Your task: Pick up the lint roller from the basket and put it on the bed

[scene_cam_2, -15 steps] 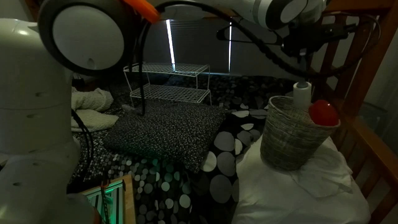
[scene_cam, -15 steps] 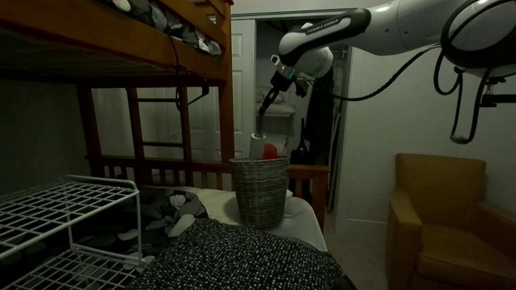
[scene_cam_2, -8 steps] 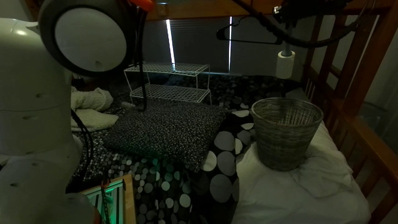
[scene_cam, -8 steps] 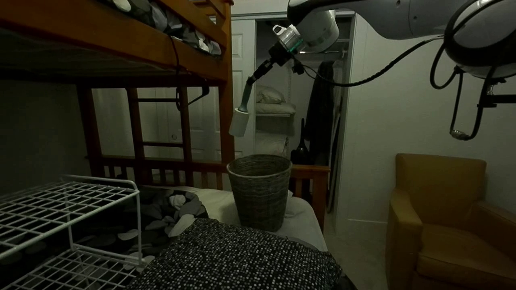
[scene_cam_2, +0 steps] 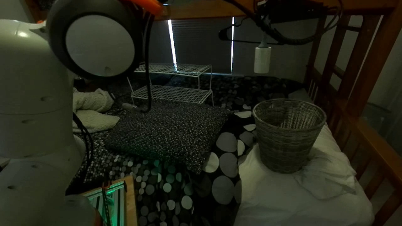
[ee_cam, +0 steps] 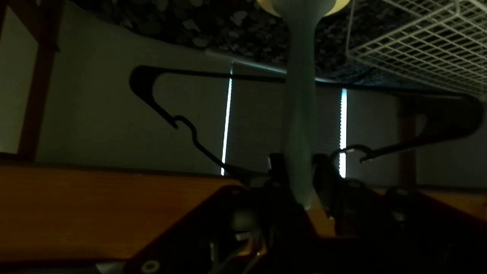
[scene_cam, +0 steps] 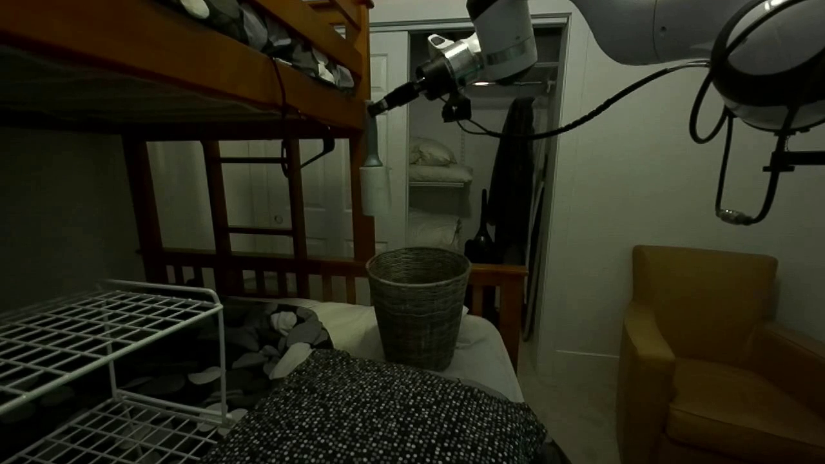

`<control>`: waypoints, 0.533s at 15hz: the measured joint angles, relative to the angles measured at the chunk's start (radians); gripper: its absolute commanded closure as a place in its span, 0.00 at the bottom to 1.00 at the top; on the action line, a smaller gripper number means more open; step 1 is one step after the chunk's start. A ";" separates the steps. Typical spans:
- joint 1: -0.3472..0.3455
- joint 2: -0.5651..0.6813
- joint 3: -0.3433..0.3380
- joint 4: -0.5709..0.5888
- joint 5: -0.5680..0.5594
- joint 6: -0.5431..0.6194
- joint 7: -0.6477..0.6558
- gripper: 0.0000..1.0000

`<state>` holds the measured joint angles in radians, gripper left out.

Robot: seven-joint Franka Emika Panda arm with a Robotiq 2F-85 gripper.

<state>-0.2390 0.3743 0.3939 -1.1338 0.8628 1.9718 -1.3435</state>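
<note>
- In the wrist view, the lint roller (ee_cam: 299,87) runs past the top edge, leaving you only a sliver of its roll.
- Your fingers (ee_cam: 278,169) are so dark there that you cannot tell exactly where they meet the handle.
- A black cable (scene_cam_2: 296,41) crosses in front of the handle in an exterior view, covering part of it from you.
- In both exterior views, the basket (scene_cam_2: 287,141) hides its floor from you behind its near wall.
- An exterior view cuts off the bed (scene_cam: 225,64) and the wire rack (scene_cam: 116,328) at its left edge, the armchair (scene_cam: 706,283) at its right.
- A dark shape (scene_cam: 512,161) hanging in the background is too dim for you to identify.
</note>
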 measured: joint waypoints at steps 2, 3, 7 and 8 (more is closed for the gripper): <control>-0.009 0.001 0.017 -0.014 0.061 -0.045 -0.027 0.75; -0.010 0.001 0.021 -0.025 0.071 -0.057 -0.033 0.75; -0.010 0.002 0.025 -0.038 0.079 -0.058 -0.039 0.94; -0.009 0.005 0.026 -0.038 0.083 -0.058 -0.039 0.94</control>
<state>-0.2484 0.3788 0.4200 -1.1716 0.9453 1.9141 -1.3821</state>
